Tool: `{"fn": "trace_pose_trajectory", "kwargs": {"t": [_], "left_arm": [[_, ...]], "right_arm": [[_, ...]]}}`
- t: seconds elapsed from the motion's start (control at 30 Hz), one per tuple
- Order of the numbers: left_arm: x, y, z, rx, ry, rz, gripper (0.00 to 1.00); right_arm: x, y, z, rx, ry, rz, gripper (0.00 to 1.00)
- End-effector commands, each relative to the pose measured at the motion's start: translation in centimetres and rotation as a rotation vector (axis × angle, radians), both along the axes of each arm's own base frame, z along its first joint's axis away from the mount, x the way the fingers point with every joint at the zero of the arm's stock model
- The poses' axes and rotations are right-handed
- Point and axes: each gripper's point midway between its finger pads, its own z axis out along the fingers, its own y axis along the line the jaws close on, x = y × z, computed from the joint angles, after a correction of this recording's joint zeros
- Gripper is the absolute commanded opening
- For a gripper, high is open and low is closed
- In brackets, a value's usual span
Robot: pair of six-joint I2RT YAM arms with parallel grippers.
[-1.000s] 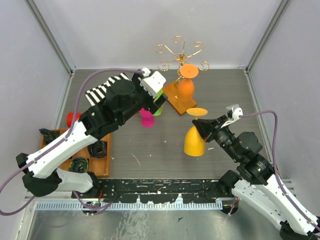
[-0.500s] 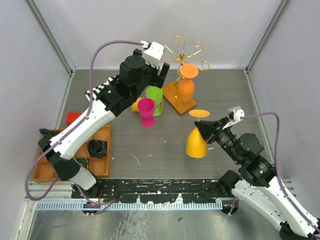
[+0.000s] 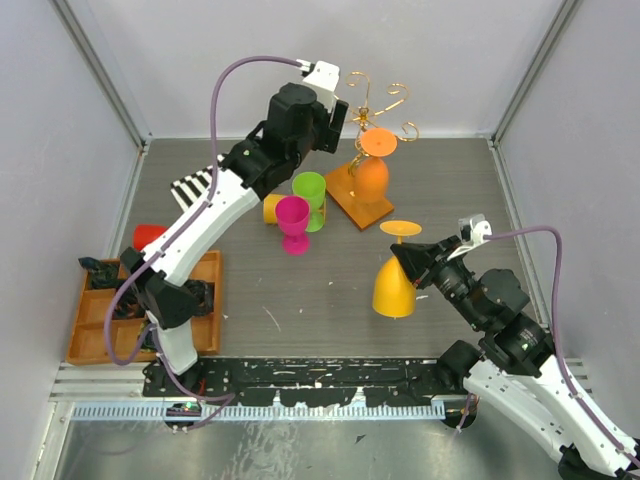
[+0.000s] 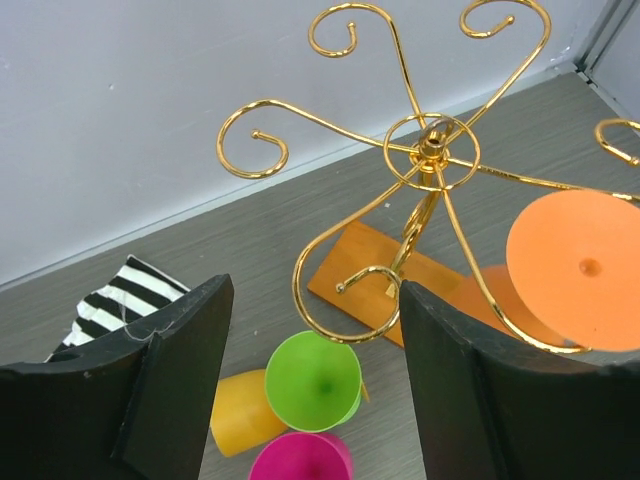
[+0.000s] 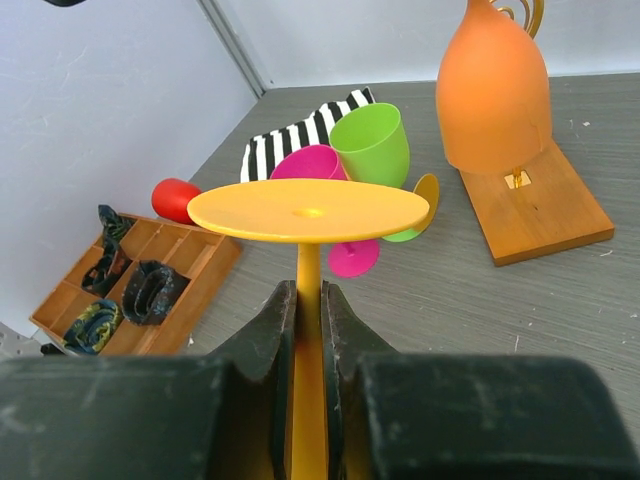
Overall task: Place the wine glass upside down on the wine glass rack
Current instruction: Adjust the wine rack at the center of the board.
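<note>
A yellow wine glass (image 3: 393, 290) hangs upside down, foot (image 5: 308, 210) up, right of the table's middle. My right gripper (image 5: 308, 300) is shut on its stem (image 5: 308, 265); from above, this gripper (image 3: 412, 258) is in front of the rack and well apart from it. The wine glass rack (image 3: 365, 110) is a gold wire stand on an orange-brown base (image 3: 347, 203) at the back. An orange glass (image 3: 372, 177) hangs upside down on it. My left gripper (image 4: 315, 300) is open, raised just left of the rack (image 4: 435, 150). One gold curl (image 4: 345, 305) shows between its fingers (image 4: 195, 345).
Upright green (image 3: 310, 192) and pink (image 3: 293, 222) glasses and a lying yellow cup (image 3: 270, 208) stand left of the rack's base. A striped cloth (image 3: 195, 183) and a red object (image 3: 148, 235) lie further left. A compartmented wooden tray (image 3: 100, 345) sits at the front left.
My left arm has moved toward the back, from over the pink and green glasses to the rack's top, its jaws narrowing slightly. The right arm with the yellow glass barely shifted.
</note>
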Motion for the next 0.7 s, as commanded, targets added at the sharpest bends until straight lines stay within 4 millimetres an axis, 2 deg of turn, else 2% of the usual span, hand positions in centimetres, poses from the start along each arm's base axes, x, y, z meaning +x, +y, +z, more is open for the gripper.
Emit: {"fn": "trace_pose_trajectory", "kwargs": {"t": [0.0,0.43,0.67], "left_arm": [[0.8,-0.3,-0.4,-0.014,0.039,0.027,0.72],[1.5,-1.2,-4.0,0.033,0.12,0.029,0.67],[1.9,-1.5,-4.7,0.065,0.126,0.029,0.52]], "right_arm": [[-0.1,-0.3,1.3,0.045,-0.027,-0.012,0.01],[-0.1,-0.4,1.1,0.041,-0.024,-0.016,0.01],[-0.2,-0.3,1.0,0.041,-0.023,-0.013,0.01]]}}
